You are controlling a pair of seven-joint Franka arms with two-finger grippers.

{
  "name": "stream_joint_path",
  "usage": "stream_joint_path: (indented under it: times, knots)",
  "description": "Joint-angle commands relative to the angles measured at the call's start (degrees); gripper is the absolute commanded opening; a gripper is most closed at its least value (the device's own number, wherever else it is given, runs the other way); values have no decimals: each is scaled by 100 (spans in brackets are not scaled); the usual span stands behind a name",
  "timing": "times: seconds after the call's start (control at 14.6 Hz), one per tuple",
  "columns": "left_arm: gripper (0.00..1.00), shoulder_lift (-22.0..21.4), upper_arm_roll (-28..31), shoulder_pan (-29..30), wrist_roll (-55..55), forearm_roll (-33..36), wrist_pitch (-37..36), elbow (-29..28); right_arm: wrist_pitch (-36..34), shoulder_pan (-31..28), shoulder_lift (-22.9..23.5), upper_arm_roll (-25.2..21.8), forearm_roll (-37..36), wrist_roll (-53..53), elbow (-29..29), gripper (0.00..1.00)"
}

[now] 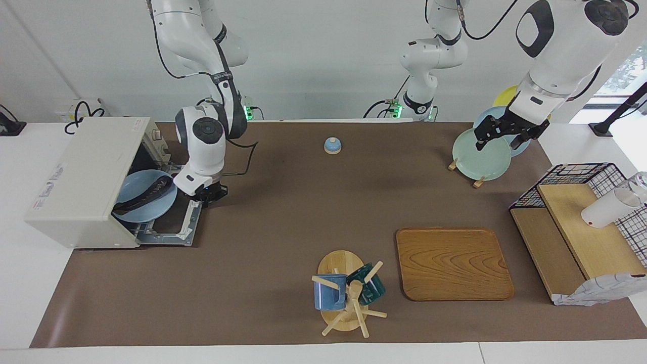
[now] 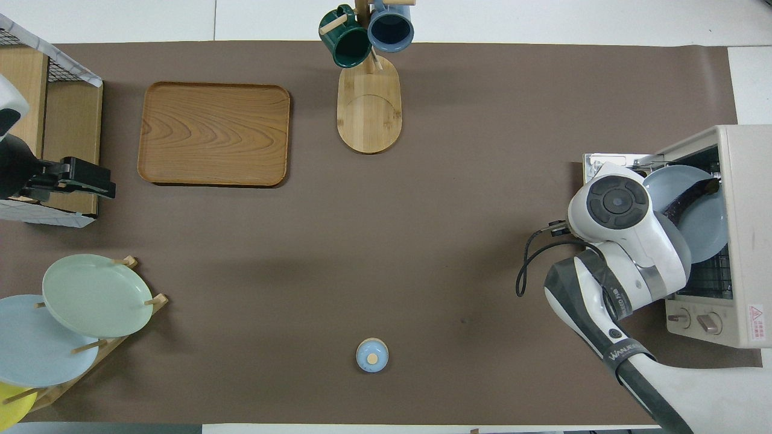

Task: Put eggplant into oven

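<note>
We see the long, dark purple eggplant (image 1: 143,196) lying on a round pale blue plate (image 1: 132,212) that sits inside the boxy off-white toaster oven (image 1: 83,177), at the right arm's end of the brown-covered tabletop (image 1: 303,202). The oven's dark glass door (image 1: 174,225) is dropped flat onto the tabletop, and the plate juts out over it from the oven's mouth. The right pincer (image 1: 208,194) is clenched on nothing, low over the open door's free outer edge and just beside the plate; in our overhead view the arm's white wrist covers it. The left pincer (image 1: 500,136) hangs released and empty by the wooden shelf, beyond the pale green plate (image 1: 480,156) propped in a wooden rack at the left arm's end, by the tabletop's edge nearest the robots. Near the middle of that same edge sits a small blue-domed bell (image 1: 332,145). Toward the tabletop's edge farthest from the robots we see a rectangular wooden tray (image 1: 452,263) and a wooden mug tree (image 1: 343,293) holding a blue mug (image 1: 328,292) and a dark green mug (image 1: 368,285).
</note>
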Motion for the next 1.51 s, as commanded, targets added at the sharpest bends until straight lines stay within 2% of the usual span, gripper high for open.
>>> stream_joint_path:
  times: [0.0, 0.34, 0.68, 1.03, 1.16, 1.3, 1.44]
  knots:
    - [100, -112, -37, 55, -11, 47, 66, -97, -561, -249, 20, -115, -377, -559, 795, 0]
    - [100, -112, -37, 47, -11, 47, 66, -97, -1046, -626, -419, -133, 440, -1314, 928, 0]
    - [100, -112, -37, 55, -11, 47, 66, -88, -1380, -934, -796, -159, 555, -1913, 928, 0]
    - [100, -112, -37, 47, -11, 47, 66, -97, -1582, -1251, -1052, -177, 1196, -2642, 955, 0]
    - [100, -112, -37, 55, -11, 47, 66, -97, -2141, -1242, -1105, -212, 1442, -2696, 1348, 0]
    - [100, -112, -37, 55, -11, 47, 66, -97, -3063, -1146, -982, -159, 1584, -2670, 2181, 0]
    - [100, -112, -37, 55, -11, 47, 66, -97, -3602, -1119, -903, -133, 1706, -2643, 2702, 1]
